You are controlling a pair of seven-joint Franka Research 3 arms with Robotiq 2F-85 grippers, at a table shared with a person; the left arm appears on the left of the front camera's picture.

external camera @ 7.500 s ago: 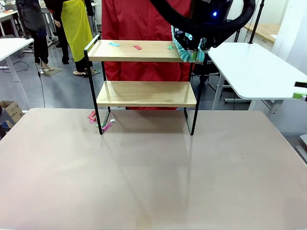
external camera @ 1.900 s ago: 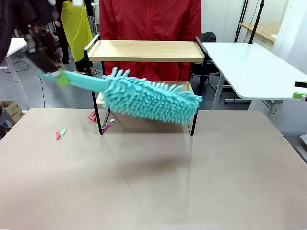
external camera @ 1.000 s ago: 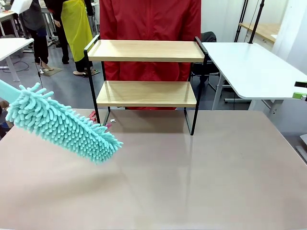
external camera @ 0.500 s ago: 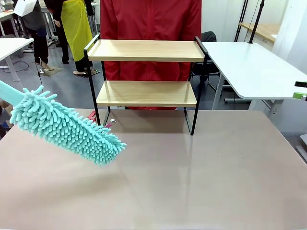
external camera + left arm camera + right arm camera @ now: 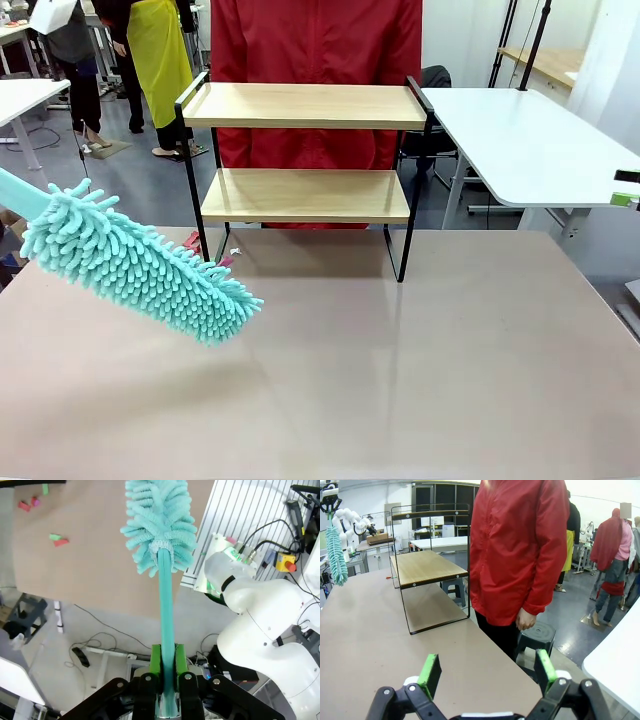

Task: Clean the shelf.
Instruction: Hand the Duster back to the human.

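Duster (image 5: 140, 268) overhangs table's (image 5: 420, 380) left edge — shelf (image 5: 305, 150) well apart.

Robotics lab: white work tables (image 5: 530, 140), robot arm (image 5: 260, 610) on slotted metal base, loose floor cables (image 5: 95, 635), people standing about.

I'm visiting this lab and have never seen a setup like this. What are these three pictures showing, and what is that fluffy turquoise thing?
It is a two-armed robot at a table. The front view looks across the table at a person in a red jacket behind a two-tier wooden shelf. The other two pictures come from cameras on the robot's wrists. The left gripper is shut on the handle of a turquoise microfibre duster, held above the table's left side. The right gripper is open and holds nothing. Small coloured paper scraps lie on the table by the shelf's left leg.
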